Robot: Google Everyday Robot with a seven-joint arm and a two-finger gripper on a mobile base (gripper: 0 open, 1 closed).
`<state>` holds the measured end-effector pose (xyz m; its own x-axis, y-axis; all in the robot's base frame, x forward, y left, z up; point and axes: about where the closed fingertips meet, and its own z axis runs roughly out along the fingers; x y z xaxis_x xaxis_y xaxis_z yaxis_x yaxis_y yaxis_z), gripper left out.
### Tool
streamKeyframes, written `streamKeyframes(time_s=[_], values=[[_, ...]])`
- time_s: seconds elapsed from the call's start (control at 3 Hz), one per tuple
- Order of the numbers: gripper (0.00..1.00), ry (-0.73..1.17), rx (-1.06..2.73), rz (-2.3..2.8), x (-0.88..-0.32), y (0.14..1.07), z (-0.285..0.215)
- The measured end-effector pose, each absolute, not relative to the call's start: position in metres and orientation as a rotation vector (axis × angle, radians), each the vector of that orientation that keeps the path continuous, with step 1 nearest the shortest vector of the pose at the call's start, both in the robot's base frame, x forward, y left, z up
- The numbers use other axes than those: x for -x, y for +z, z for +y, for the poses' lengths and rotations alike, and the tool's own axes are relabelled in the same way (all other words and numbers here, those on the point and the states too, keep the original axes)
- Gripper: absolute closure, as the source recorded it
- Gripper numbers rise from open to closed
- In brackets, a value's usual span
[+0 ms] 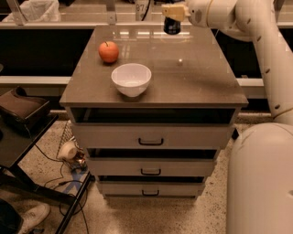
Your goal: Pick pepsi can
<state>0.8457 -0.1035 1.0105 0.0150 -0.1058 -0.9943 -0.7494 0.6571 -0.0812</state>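
Speckled flooring (192, 215) surrounds a brown table (201, 87) with three shut drawers (151, 137) beneath it; what they hold is hidden, and the open slot under the top is too dark to read. On the right, the robot's pale arm (261, 41) rises and bends in over the far edge of the table. A white bowl (131, 79) sits near the middle left and looks empty, with a red apple (109, 51) just beyond it on the left. At the far edge, right of centre, the tool (174, 13) is clamped on the upper part of the pepsi can (172, 27), which hangs upright below it. The can's base is clear of the table. The main risk, as I judge it, is slippage: a high grip on a smooth cylinder could let the can tilt or drop if the arm swings fast. A fall here could send it off the far edge, well away from bowl and apple.
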Motion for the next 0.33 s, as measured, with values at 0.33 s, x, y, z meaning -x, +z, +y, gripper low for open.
streamKeyframes(time_s=[0.33], values=[[1.00, 0.605, 0.832, 1.435, -0.8284, 1.0470, -0.0854]])
